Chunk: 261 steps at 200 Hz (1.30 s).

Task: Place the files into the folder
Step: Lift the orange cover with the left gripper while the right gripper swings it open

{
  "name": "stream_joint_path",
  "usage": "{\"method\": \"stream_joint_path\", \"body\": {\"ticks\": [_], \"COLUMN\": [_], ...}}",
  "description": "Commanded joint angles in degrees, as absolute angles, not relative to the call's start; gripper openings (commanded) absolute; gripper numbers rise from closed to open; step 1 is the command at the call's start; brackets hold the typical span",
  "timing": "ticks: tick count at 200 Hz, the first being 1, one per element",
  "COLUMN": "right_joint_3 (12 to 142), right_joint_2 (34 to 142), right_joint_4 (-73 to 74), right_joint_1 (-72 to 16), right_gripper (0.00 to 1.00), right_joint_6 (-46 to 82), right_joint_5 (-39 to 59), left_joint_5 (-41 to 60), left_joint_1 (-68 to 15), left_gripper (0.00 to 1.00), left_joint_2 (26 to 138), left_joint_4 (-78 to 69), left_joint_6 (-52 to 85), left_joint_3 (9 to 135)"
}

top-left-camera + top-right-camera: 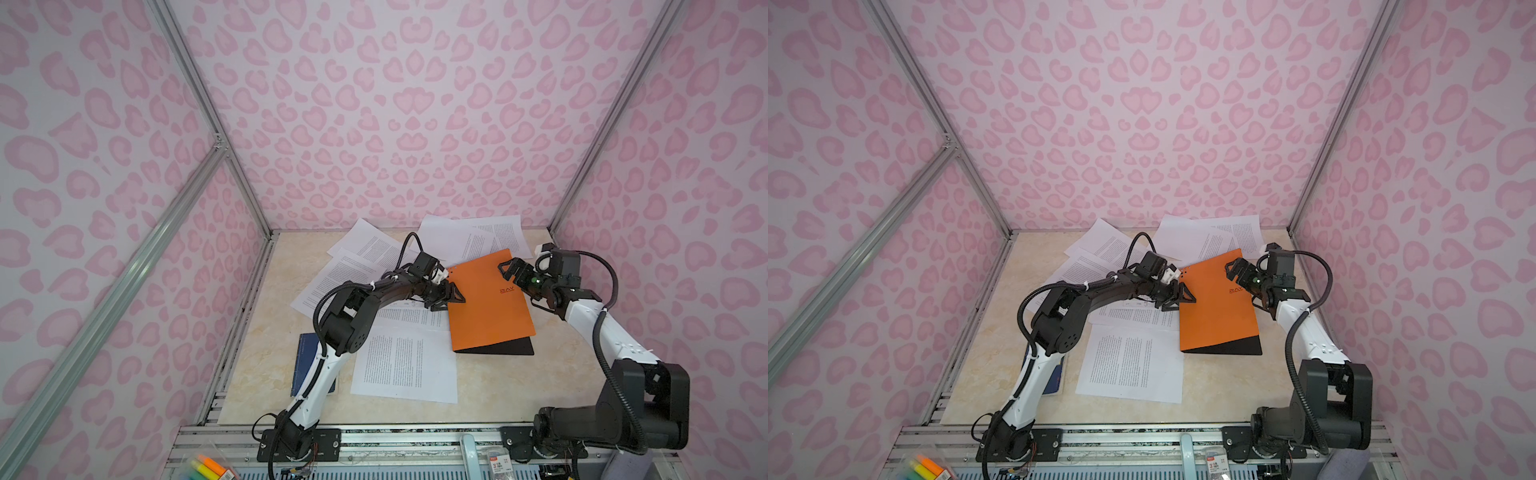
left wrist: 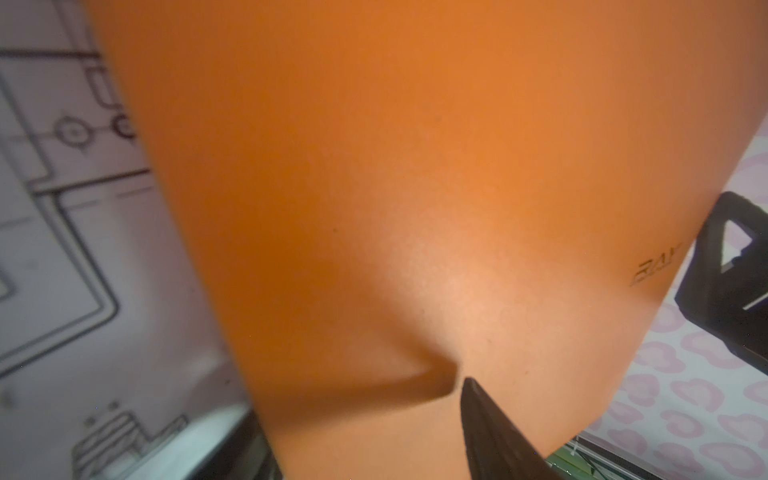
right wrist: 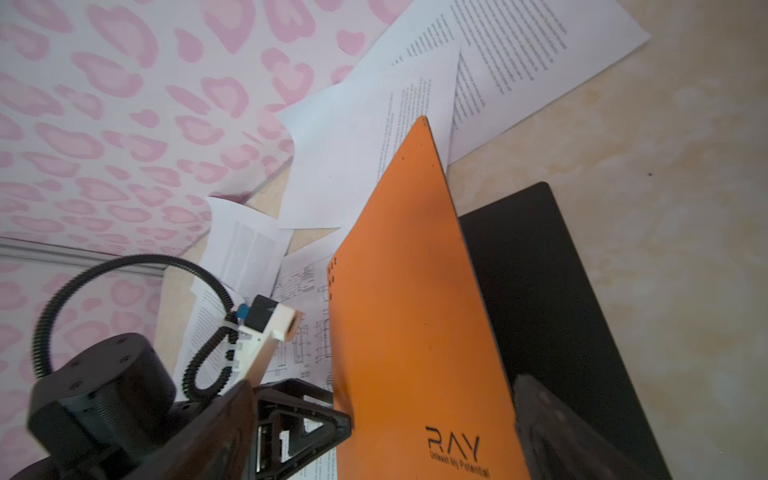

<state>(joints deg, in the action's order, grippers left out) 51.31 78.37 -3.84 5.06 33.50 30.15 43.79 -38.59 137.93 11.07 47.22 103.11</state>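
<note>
The folder (image 1: 486,303) lies right of centre, its orange cover (image 1: 1217,307) raised off the black inside (image 1: 498,347). My left gripper (image 1: 451,298) is open at the cover's left edge. In the left wrist view one fingertip (image 2: 478,407) lies over the orange cover (image 2: 415,166), and the other is hidden beneath it. My right gripper (image 1: 510,269) is open over the cover's far right part, with the cover (image 3: 415,311) standing between its fingers. Several files lie loose: one near the front (image 1: 405,365), others at the left (image 1: 332,282) and back (image 1: 469,237), and a drawing sheet (image 2: 62,208).
A dark blue book (image 1: 305,365) lies under my left arm at the table's left side. Pink-patterned walls close in the back and both sides. Highlighters (image 1: 208,465) sit in a box below the front rail.
</note>
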Motion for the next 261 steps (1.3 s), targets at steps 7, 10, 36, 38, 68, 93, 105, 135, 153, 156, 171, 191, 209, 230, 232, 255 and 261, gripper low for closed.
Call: {"method": "stream_joint_path", "body": {"ticks": [7,10,36,38,68,93,105,135,153,156,171,191,209,230,232,255,261], "right_joint_3": [46.54,46.28,47.40,47.64,51.00,56.07,57.47,57.56,57.98,58.22,59.46,61.97,64.63,67.69,68.03,70.76,71.79], "right_joint_2": [78.27,78.38,79.37,79.30,76.95,75.92,75.38,74.78,74.73,74.91,75.29,75.51,77.11,83.11,83.82,92.11,94.14], "right_joint_4": [7.97,8.68,6.06,5.27,-4.23,-15.37,-18.00,-15.13,-13.28,-12.93,-12.36,-11.91,-11.22,-6.93,-6.48,0.53,0.91], "right_joint_1": [4.83,4.78,4.95,5.02,4.87,4.57,4.39,3.77,2.19,1.64,-0.03,-3.20,-7.56,-14.60,-15.05,-20.40,-20.81], "right_gripper": [0.97,0.97,0.95,0.95,0.95,0.92,0.93,0.93,0.93,0.93,0.92,0.92,0.92,0.91,0.91,0.91,0.91], "right_joint_6": [43.24,43.69,43.23,42.78,37.28,31.47,30.33,32.97,34.81,35.06,36.16,37.21,38.24,40.34,40.56,42.62,42.55], "right_joint_5": [49.15,49.76,51.60,51.44,47.15,40.33,38.72,42.39,43.04,43.09,43.02,40.48,37.07,35.69,35.62,36.32,36.51], "left_joint_5": [46.93,47.00,47.20,47.20,47.19,47.72,48.02,50.35,51.58,51.59,50.96,49.22,46.21,43.74,43.70,43.80,43.52], "left_joint_1": [-38.26,-38.24,-37.84,-37.80,-37.71,-37.66,-37.63,-37.70,-37.41,-37.25,-36.19,-33.57,-30.01,-24.97,-24.55,-19.92,-18.76], "left_gripper": [0.66,0.66,0.66,0.66,0.69,0.77,0.84,0.98,0.98,0.98,0.98,0.98,0.98,0.97,0.98,0.98,0.98], "left_joint_2": [131.55,131.54,131.43,131.41,131.24,130.27,129.12,127.21,125.91,125.51,122.78,118.54,113.75,108.05,107.63,104.30,103.33], "left_joint_4": [7.46,7.44,6.77,6.86,6.75,6.69,6.69,7.79,8.40,8.39,8.91,11.40,13.69,12.23,12.22,12.54,12.41], "left_joint_6": [47.37,47.49,48.15,48.14,48.13,47.57,46.86,45.75,45.64,45.67,45.79,45.02,44.18,44.99,44.93,45.08,44.95], "left_joint_3": [102.94,103.01,103.18,103.27,103.48,103.74,103.87,105.98,106.92,106.89,106.40,105.42,102.50,96.41,96.08,92.55,91.48]}}
